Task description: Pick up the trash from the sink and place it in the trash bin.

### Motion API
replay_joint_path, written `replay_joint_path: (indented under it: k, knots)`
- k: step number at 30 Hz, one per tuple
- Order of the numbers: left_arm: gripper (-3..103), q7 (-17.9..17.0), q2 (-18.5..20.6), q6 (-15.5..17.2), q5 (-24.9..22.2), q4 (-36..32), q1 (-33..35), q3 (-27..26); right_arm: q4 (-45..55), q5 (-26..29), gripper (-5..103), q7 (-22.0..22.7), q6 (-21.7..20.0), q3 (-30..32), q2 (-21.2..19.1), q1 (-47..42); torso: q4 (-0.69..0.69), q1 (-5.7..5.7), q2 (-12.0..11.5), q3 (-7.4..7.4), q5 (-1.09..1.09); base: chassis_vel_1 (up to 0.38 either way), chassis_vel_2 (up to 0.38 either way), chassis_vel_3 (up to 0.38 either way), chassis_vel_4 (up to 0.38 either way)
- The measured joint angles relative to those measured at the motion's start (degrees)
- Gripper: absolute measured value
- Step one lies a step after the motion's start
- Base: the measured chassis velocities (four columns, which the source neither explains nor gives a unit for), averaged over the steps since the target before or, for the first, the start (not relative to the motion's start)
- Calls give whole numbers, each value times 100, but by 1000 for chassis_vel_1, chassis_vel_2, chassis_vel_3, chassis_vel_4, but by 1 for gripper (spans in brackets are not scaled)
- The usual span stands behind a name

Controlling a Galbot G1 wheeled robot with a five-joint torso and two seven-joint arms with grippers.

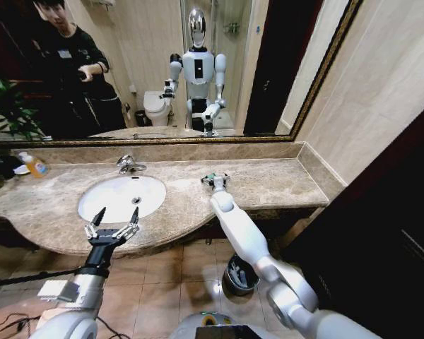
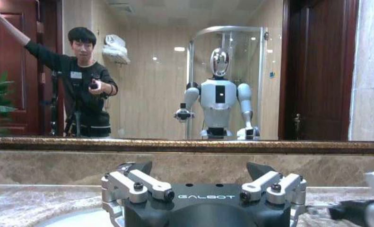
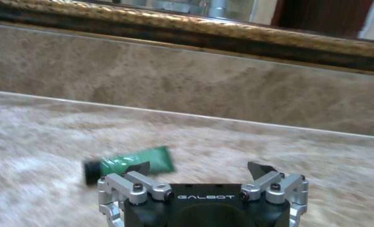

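The white oval sink [image 1: 152, 201] is set in the beige marble counter, with a chrome faucet [image 1: 130, 164] behind it. My left gripper [image 1: 114, 221] hovers open over the basin's front rim, its fingers [image 2: 138, 170] spread with nothing between them. My right gripper [image 1: 215, 179] is low over the counter to the right of the sink and is open [image 3: 198, 169]. One piece of trash, a dark green tube-like block with a black end [image 3: 136, 162], lies flat on the marble just beyond one fingertip. The dark round trash bin [image 1: 240, 275] stands on the floor under the counter's edge.
A bottle of orange liquid [image 1: 35, 167] and a potted plant [image 1: 3, 113] stand at the counter's far left. A gold-framed mirror [image 1: 198, 138] runs along the wall behind. The counter ends at a side wall on the right. A dark door panel [image 1: 381, 233] stands right of the bin.
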Motion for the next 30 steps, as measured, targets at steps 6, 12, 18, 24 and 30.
replay_joint_path:
  k: [6,12,18,24,30]
  knots:
    - [100,0,0,0,0,0,0,0,800,256,100,-22,-57,76,-627,-405,-2,0,0,-1,-1,0,0,0,0]
    - [100,0,0,0,0,0,0,0,1028,704,100,2,-11,91,-506,-433,-1,0,0,-1,-1,0,0,0,0]
    - [100,0,0,0,0,0,0,0,547,683,100,-120,299,42,116,-233,1,0,0,-1,-2,0,0,0,0]
    - [100,0,0,0,0,0,0,0,58,557,100,-338,463,34,514,6,1,0,0,-1,-2,0,0,0,0]
    - [100,0,0,0,0,0,0,0,-467,338,100,-766,675,17,805,300,1,0,0,-1,-1,0,0,0,0]
